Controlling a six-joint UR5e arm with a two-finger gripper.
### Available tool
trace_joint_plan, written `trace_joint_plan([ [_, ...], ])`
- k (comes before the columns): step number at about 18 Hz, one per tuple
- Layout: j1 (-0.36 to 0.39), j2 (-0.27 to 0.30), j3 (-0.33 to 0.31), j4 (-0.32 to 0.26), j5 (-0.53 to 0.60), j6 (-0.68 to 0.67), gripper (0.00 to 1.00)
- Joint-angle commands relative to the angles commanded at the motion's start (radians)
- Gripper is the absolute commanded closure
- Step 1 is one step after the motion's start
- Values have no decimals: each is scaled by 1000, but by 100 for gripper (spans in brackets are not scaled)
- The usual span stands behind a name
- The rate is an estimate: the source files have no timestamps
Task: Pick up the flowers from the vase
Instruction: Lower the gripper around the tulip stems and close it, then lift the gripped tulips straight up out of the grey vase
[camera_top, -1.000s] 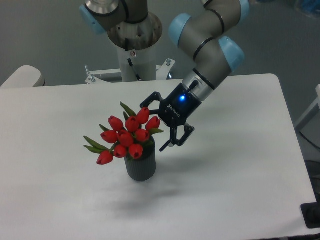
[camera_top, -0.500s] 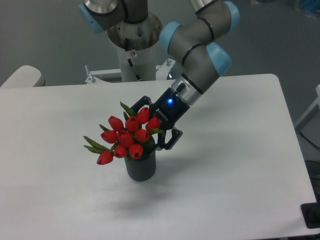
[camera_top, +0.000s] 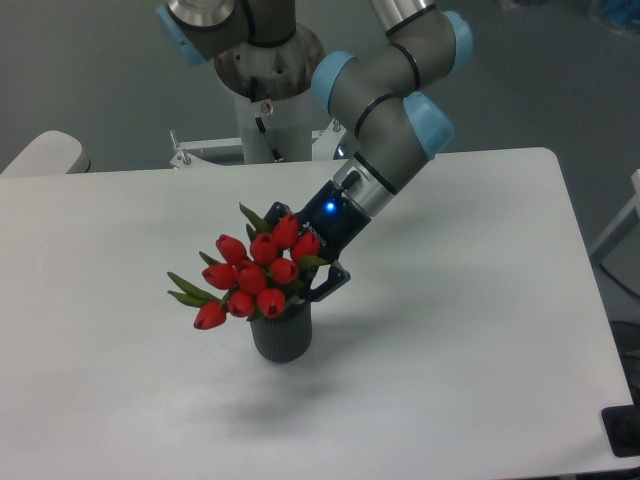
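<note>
From the fixed camera you see the flowers (camera_top: 252, 276) standing in the vase (camera_top: 281, 333), stems upright. Your gripper (camera_top: 303, 262) presses in from the vase's upper right, among the buds; whether its fingers are apart, you cannot tell.

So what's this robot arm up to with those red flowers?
The arm is reaching in from the right toward a bunch of red tulips, the flowers, which stand in a short dark grey vase on the white table. Its gripper is pushed into the right side of the bunch, just above the vase's rim. The blooms hide the fingertips, so a grip cannot be confirmed. The flowers are not yet lifted out.
</note>
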Motion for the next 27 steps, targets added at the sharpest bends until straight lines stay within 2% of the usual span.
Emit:
trace_joint_plan([
  [3,2,-3,5,11,0,-2,68],
  [15,24,1,15,9,-47,-32,68],
  [21,49,64,17,9,-132,-115,68],
  [27,52,92,41,8,-140,-170,68],
])
